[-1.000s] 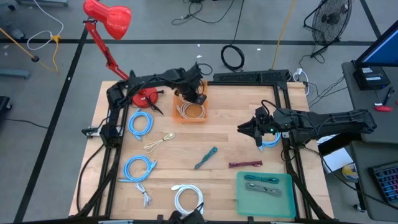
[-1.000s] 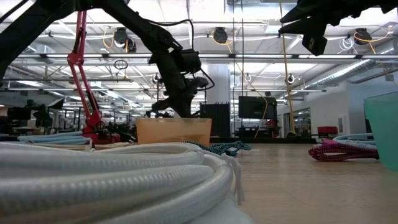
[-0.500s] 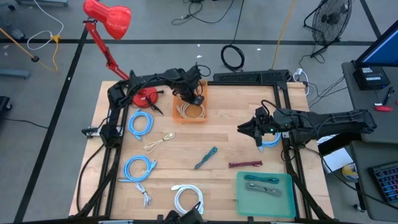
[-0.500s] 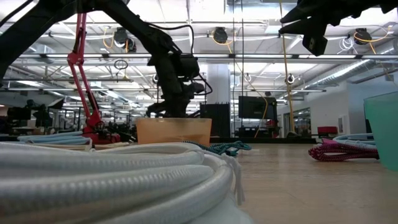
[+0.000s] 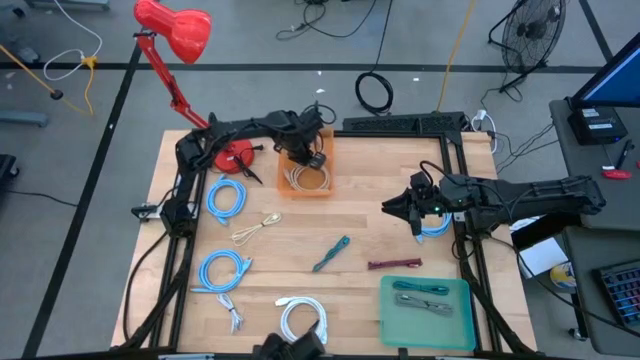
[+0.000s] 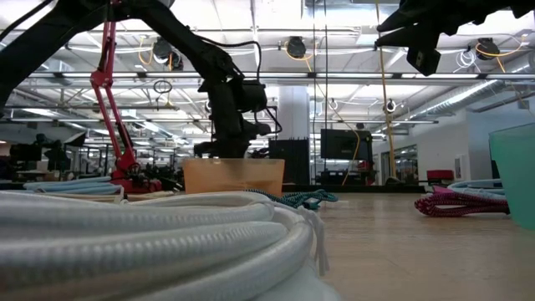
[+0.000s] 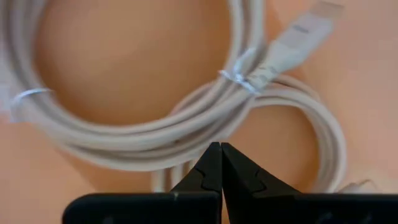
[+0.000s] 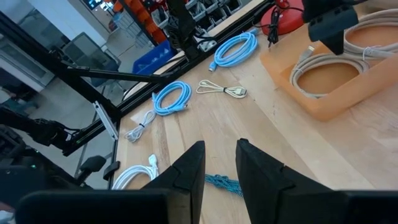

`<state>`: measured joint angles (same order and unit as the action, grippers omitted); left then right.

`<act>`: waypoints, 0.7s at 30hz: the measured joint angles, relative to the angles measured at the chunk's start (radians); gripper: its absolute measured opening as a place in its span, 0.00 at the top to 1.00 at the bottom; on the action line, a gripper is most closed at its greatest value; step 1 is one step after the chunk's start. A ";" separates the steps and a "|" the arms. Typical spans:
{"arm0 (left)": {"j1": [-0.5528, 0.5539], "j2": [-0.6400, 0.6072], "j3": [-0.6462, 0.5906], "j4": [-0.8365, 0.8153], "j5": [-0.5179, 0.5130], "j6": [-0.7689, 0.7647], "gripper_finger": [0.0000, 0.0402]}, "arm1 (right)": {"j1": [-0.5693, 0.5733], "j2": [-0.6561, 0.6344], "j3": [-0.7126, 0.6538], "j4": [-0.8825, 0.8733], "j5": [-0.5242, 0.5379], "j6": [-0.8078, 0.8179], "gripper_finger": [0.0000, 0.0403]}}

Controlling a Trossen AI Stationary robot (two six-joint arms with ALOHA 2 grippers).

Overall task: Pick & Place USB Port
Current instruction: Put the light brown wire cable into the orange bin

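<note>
An orange bin (image 5: pixel 305 180) stands at the table's far middle and holds coiled beige cables (image 7: pixel 143 134), one with a pale plug (image 7: pixel 298 40). My left gripper (image 5: pixel 308 160) hangs shut over the bin, pointing steeply down, with its tips (image 7: pixel 221 149) just above the coil. My right gripper (image 5: pixel 392 207) waits high at the table's right, open, nothing between its fingers (image 8: pixel 219 155). I cannot make out a USB port as such. My left gripper's shut fingertips (image 7: pixel 211 165) stand right at the strands of the beige coil (image 7: pixel 186 140), coming from above. I cannot tell whether they touch the cable.
Blue cable coils (image 5: pixel 226 196) (image 5: pixel 222 270), a small beige cable (image 5: pixel 258 227), a white coil (image 5: pixel 302 318), a teal cable (image 5: pixel 331 253) and a maroon cable (image 5: pixel 394 264) lie on the wood. A green tray (image 5: pixel 455 330) sits near right. A red lamp's base (image 5: pixel 235 157) stands left of the bin.
My left gripper has sunk toward the bin, shifted a little toward the table's left and tipped to point more steeply down. It has stayed shut.
</note>
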<state>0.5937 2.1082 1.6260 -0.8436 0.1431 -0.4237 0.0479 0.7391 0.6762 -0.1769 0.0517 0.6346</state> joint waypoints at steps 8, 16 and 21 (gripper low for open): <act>0.003 0.000 0.000 -0.011 -0.005 0.012 1.00 | 0.000 0.000 0.000 0.000 0.001 0.000 0.79; -0.021 0.000 0.000 -0.042 0.036 0.030 1.00 | 0.000 0.000 0.000 0.000 0.005 0.001 0.79; -0.036 0.000 0.000 -0.024 0.011 0.035 1.00 | 0.000 0.000 0.000 0.001 0.026 0.001 0.79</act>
<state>0.5582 2.1082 1.6260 -0.8676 0.1542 -0.3891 0.0479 0.7391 0.6762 -0.1761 0.0777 0.6353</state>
